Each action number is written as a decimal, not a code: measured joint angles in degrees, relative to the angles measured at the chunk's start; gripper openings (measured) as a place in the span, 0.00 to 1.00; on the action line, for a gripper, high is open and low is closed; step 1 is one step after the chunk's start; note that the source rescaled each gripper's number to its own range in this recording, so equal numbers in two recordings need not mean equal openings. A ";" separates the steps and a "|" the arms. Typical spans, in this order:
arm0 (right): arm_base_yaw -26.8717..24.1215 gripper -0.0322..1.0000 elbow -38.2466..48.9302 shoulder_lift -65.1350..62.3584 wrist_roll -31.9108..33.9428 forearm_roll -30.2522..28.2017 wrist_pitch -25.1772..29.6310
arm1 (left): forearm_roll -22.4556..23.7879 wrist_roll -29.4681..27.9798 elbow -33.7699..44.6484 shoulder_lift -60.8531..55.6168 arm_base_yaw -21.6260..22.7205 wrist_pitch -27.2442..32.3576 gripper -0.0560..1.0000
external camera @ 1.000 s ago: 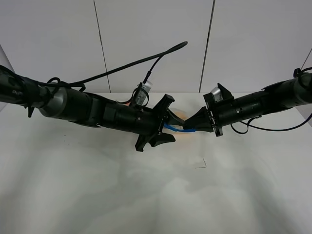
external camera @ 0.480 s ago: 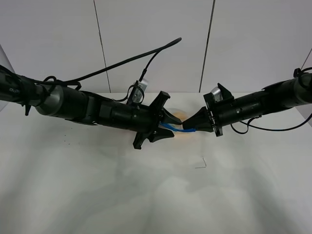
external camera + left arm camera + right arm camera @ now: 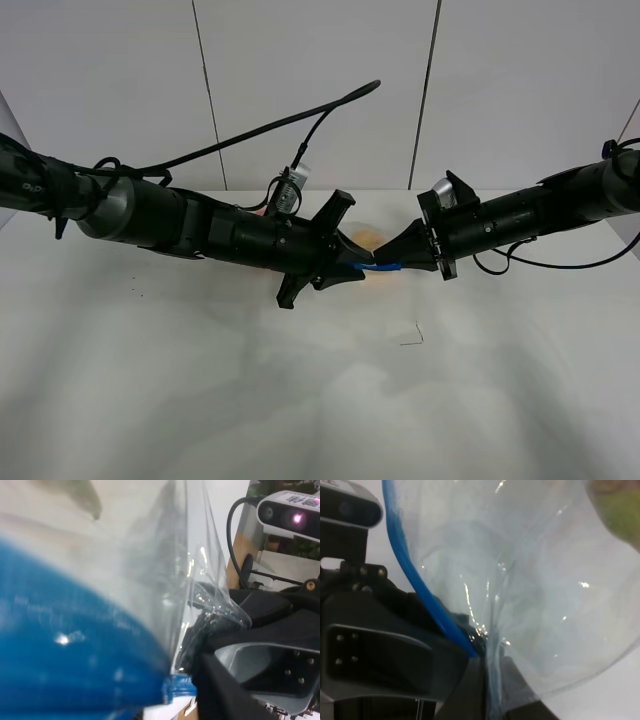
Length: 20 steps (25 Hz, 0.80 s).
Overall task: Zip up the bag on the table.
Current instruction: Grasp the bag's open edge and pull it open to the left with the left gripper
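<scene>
Exterior high: left gripper (image 3: 358, 264) and right gripper (image 3: 388, 262) nearly tip to tip, both clamped on bag (image 3: 372, 240). Blue zip strip (image 3: 384, 268) runs lengthwise from one gripper to the other, over bench (image 3: 300, 380).

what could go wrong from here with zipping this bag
1. The left gripper and the right gripper sit almost tip to tip on the blue zip strip, so the two may collide if either slides further.
2. The bag bunches where the right gripper pinches it; a pull there might slip off or crease the strip instead of sealing it.
</scene>
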 joint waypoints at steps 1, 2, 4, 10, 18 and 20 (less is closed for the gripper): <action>0.00 0.03 0.00 0.00 0.00 0.00 0.00 | 0.00 0.05 0.00 0.00 0.00 0.00 0.29; 0.00 0.03 0.00 0.00 0.00 0.00 0.00 | 0.00 0.05 0.00 0.00 0.00 0.00 0.24; 0.00 0.03 0.00 0.00 -0.02 0.00 0.00 | 0.00 0.05 0.00 0.00 0.00 -0.17 0.15; 0.00 0.03 0.00 0.00 -0.02 0.00 0.00 | 0.00 0.05 0.00 0.00 0.00 -0.33 0.05; 0.00 0.03 0.00 0.00 -0.02 0.26 0.00 | 0.05 0.05 0.00 0.00 1.11 0.76 0.05; 0.00 0.03 0.00 0.00 -0.02 0.56 0.00 | 0.11 0.05 0.00 0.00 1.85 1.64 0.05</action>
